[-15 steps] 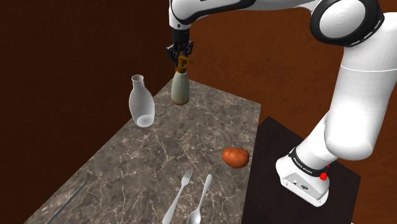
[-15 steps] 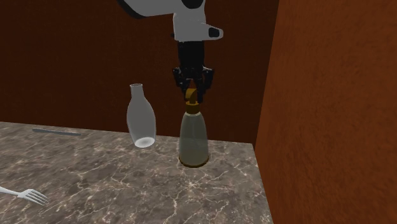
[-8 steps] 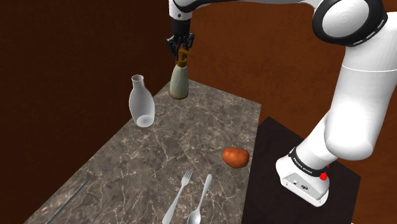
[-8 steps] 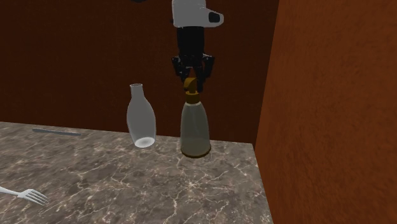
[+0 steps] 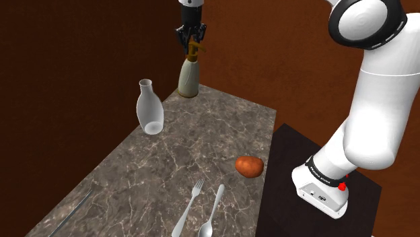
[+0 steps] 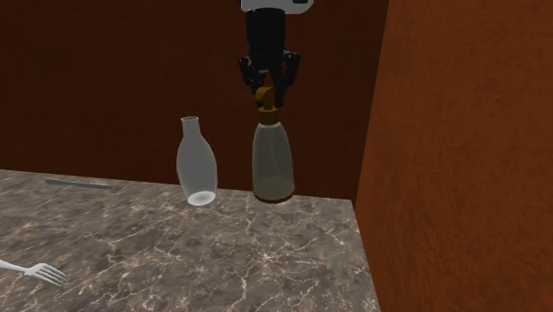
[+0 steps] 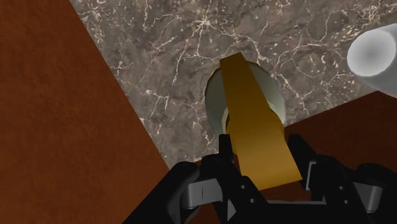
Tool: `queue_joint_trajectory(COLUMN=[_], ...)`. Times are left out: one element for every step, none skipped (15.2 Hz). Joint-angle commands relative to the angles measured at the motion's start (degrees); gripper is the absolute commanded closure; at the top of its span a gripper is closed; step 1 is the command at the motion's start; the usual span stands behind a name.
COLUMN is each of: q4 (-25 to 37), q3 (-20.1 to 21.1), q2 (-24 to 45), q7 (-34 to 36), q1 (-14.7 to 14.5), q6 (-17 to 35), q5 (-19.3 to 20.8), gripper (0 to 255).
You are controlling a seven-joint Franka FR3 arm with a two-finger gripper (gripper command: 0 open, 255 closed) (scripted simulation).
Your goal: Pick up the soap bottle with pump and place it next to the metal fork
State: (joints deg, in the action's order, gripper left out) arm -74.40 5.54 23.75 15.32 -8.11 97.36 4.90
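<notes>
Marble-patterned bench [image 5: 168, 168], grey-brown with pale veins.

Near edge: fork [image 5: 187, 210] and spoon [image 5: 214, 207] lie side by side, not touching, the fork's handle toward the shoulder camera, the spoon's away from it. A thin grey rod [image 5: 71, 212] lies by the bench edge on the shoulder view's left.

Just past the spoon, toward the stand side: an orange-brown rounded lump [image 5: 249, 166].

Mid-bench: a pale translucent bottle [image 5: 149, 108] with an open neck, standing alone.

Far corner: soap bottle [image 5: 188, 77], greyish-olive body, amber pump on top, upright. It is near the pale bottle and well apart from the fork. Its base is above the bench's far corner, clear of the surface.

The black hand [image 5: 191, 44] comes straight down onto the soap bottle. In the wrist view the fingers clasp the pump head from both sides, closed on it.

Behind: reddish-brown walls.
</notes>
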Motion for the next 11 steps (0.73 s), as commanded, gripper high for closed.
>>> queue_joint_trajectory(q4=[1.1, 1.5, -0.8, -3.0, -5.0, -6.8, -8.6, -10.2, -11.7, -13.1, -14.4], q3=[0.0, 0.0, 0.3, 0.7, 1.0, 1.4, 1.8, 2.2, 2.6, 3.0, 3.5], q2=[-0.3, -0.2, -1.8, -3.2, -4.6, -5.9, -7.1, -8.2, -9.3, -10.3, -11.3], q7=[-0.1, -0.1, 0.9, 2.0, 3.0, 4.1, 5.1, 6.2, 7.3, 8.4, 9.5], q1=[0.0, 0.0, -0.6, -1.3, -1.9, -2.5, -3.1, -3.7, -4.4, -5.0, -5.6], q6=[-1.4, -1.7, -1.0, -0.3, 0.3, 0.8, 1.3, 1.7, 2.1, 2.4, 2.7], q5=[0.0, 0.0, -0.1, -0.1, -0.1, -0.2, -0.2, -0.2, -0.3, -0.3, -0.4], gripper=[255, 255, 255, 255, 255, 255, 255, 255, 255, 255, 255])
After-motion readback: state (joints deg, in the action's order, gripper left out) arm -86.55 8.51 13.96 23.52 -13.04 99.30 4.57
